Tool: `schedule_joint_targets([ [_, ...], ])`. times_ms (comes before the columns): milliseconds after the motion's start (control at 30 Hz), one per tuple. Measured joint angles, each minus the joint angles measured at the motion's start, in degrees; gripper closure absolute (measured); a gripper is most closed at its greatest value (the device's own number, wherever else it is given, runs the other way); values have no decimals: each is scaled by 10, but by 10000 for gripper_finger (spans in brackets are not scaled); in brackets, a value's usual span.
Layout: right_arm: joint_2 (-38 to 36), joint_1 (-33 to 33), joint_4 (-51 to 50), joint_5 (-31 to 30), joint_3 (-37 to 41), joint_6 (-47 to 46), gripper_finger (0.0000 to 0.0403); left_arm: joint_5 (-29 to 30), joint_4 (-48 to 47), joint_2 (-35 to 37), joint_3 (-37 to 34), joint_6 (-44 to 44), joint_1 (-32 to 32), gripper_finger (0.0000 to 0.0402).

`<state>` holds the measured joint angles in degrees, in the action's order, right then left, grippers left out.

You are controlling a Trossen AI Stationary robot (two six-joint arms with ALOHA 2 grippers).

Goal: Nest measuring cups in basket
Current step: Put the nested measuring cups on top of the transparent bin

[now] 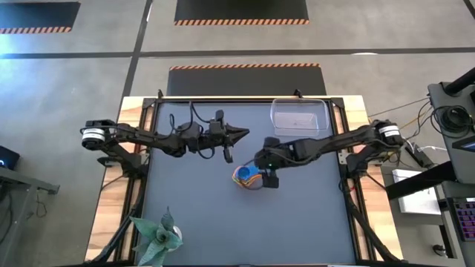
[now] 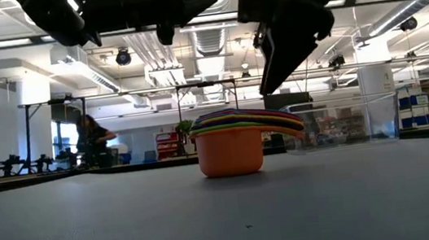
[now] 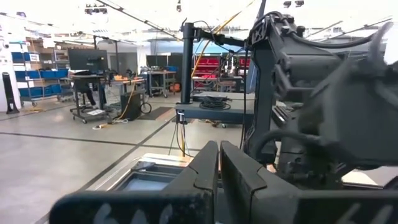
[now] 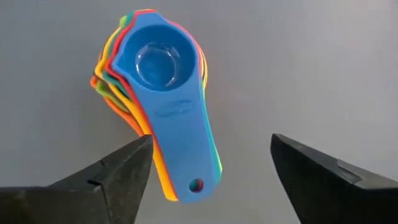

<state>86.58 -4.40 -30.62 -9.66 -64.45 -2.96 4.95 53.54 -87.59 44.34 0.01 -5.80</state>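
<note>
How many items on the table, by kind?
Nested stack of measuring cups, blue cup on top: 1
Clear basket: 1
Potted plant: 1
Total: 3

Honestly nothing here is readable. The blue measuring cup (image 4: 166,81) on top of the stack has some raised lettering on its handle, just below the bowl, but it's too faint to make out. No labels, brands or numbers legible anywhere else around that cup either.
</note>
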Motion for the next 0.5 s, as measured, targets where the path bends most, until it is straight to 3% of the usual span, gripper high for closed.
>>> schedule_joint_targets([
  [500, 45, 30, 50, 97, 0, 40, 53, 0, -2, 0, 0, 1, 0, 402],
])
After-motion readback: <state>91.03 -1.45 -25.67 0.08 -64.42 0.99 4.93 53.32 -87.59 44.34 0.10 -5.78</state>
